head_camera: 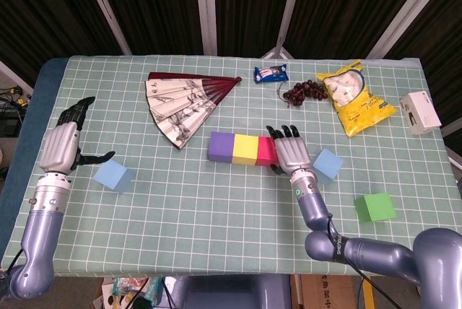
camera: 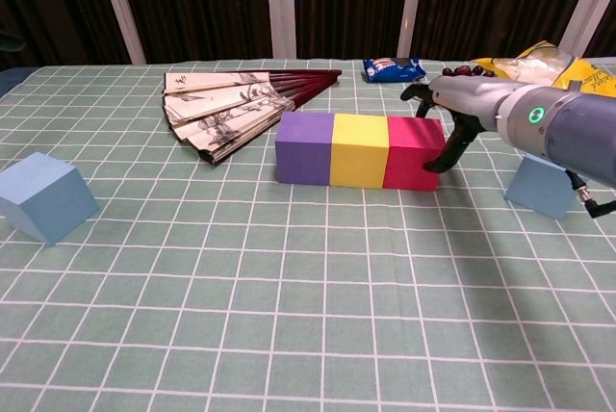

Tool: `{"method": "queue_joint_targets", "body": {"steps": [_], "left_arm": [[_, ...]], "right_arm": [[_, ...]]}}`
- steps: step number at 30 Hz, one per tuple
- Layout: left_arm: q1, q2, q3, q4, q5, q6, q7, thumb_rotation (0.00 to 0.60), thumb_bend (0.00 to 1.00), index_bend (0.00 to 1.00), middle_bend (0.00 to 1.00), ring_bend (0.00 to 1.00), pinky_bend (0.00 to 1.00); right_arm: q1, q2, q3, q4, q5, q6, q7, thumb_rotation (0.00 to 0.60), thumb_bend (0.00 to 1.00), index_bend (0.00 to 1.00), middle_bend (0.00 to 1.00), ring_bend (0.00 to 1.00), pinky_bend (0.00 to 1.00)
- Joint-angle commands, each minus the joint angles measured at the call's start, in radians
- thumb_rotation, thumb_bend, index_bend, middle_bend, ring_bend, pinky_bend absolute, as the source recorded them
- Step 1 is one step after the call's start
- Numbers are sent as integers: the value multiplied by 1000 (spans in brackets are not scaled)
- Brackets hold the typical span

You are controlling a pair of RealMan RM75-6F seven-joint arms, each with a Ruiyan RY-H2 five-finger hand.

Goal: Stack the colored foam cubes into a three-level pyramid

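Note:
A row of three foam cubes lies mid-table: purple cube (head_camera: 220, 146) (camera: 304, 147), yellow cube (head_camera: 244, 149) (camera: 359, 150), pink cube (head_camera: 265, 151) (camera: 412, 153). My right hand (head_camera: 290, 151) (camera: 460, 104) lies flat over the pink cube's right end, fingers spread, thumb in front of its near face. A light blue cube (head_camera: 328, 164) (camera: 541, 188) sits just right of that hand. A green cube (head_camera: 374, 207) lies near the front right. My left hand (head_camera: 66, 139) hovers open at the far left, next to another light blue cube (head_camera: 113, 176) (camera: 43, 197).
An open paper fan (head_camera: 184, 103) (camera: 231, 104) lies behind the row. A blue snack packet (head_camera: 271, 74), grapes (head_camera: 304, 92), a yellow chip bag (head_camera: 354, 96) and a white box (head_camera: 421, 112) sit along the back right of the checked table (head_camera: 216, 208).

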Motion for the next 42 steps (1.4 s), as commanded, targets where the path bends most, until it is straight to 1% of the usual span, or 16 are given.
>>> {"method": "queue_joint_targets", "body": {"steps": [1,17,26,37,42], "left_arm": [[0,0,0,1,0,0,-1,600,67,0,42,62,47],[-1,-1,1,2,-1,1,0,600,67,0,42,62,47],[-1,0,2,1,-2,-2,-2,600,66,0,42,62,47],[0,4,0,-4,-2,1,-4,600,67,0,41,62,47],[-1,4,-1,-1,-7,-3,-5,600,66,0,41,62,47]], "right_arm": [[0,-5,3,9,-1,1,0,600,307,0,225,83,0],[-9,-12,8,20,-6,0,2,600,306,0,224,83,0],[-23,-5,4,-21,-8,15,-3,600,307,0,222,83,0],[-18,-31,16,-23,-20,23,5,600,306,0,153,83,0],[-12,-47,24,-17,-27,23,7,600,307,0,141,79,0]]}}
